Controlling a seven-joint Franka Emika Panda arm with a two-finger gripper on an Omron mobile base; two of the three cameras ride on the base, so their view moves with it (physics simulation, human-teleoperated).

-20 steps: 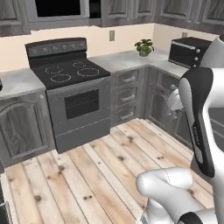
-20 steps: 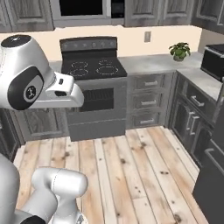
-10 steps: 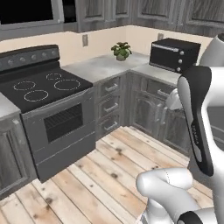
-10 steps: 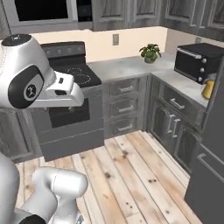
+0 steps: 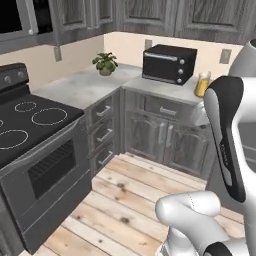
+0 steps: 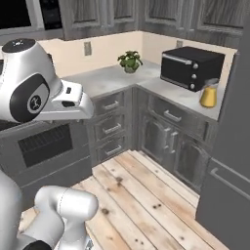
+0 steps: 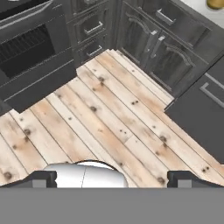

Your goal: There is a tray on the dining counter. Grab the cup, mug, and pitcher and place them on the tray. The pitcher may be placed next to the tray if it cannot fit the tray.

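Note:
The pitcher is clear glass with orange-yellow liquid and stands on the grey corner counter just right of a black toaster oven. It is also in the right base view, and its base peeks in at the top right of the hand view. My gripper is open, its two dark fingertips wide apart with nothing between them. It hangs high over the wooden floor, well short of the pitcher. The tray, dining counter, cup and mug are out of view.
A black toaster oven and a potted plant sit on the corner counter. A dark stove stands at the left, with grey cabinets under the counter. A tall dark grey panel rises at the right, and the wooden floor lies in between.
The whole picture has slid left, so the camera has turned right. The stove has gone to the left edge and the corner counter with the pitcher has come into view. The gripper has stayed open.

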